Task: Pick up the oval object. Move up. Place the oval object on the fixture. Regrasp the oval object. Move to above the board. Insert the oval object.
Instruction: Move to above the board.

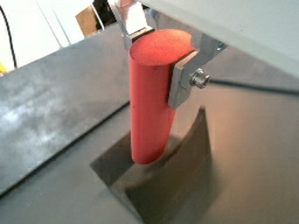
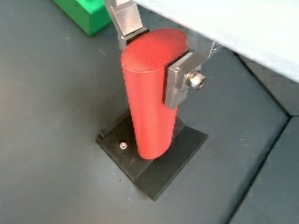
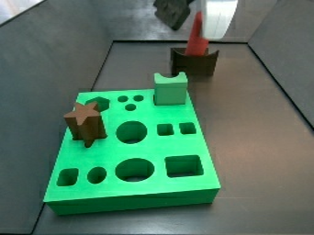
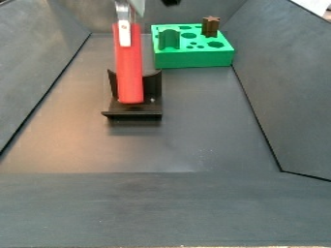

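Observation:
The oval object [image 1: 152,96] is a smooth red rod held upright, its lower end just above the dark fixture [image 1: 163,179]. It shows in both wrist views [image 2: 149,96] and both side views [image 3: 196,35] [image 4: 128,68]. My gripper [image 1: 163,52] is shut on the rod's upper end, one silver finger [image 1: 184,77] on each side; it also shows in a wrist view [image 2: 159,54]. The fixture [image 2: 158,157] [image 3: 194,62] [image 4: 134,102] stands on the dark floor. The bright green board [image 3: 128,147] [image 4: 192,44] with cut-out holes lies apart from it.
A brown star-shaped peg [image 3: 84,119] [image 4: 210,23] and a light green notched block [image 3: 170,87] [image 4: 168,30] stand on the board. A green corner [image 2: 87,13] shows in a wrist view. Sloping dark walls [image 4: 52,77] close in the floor.

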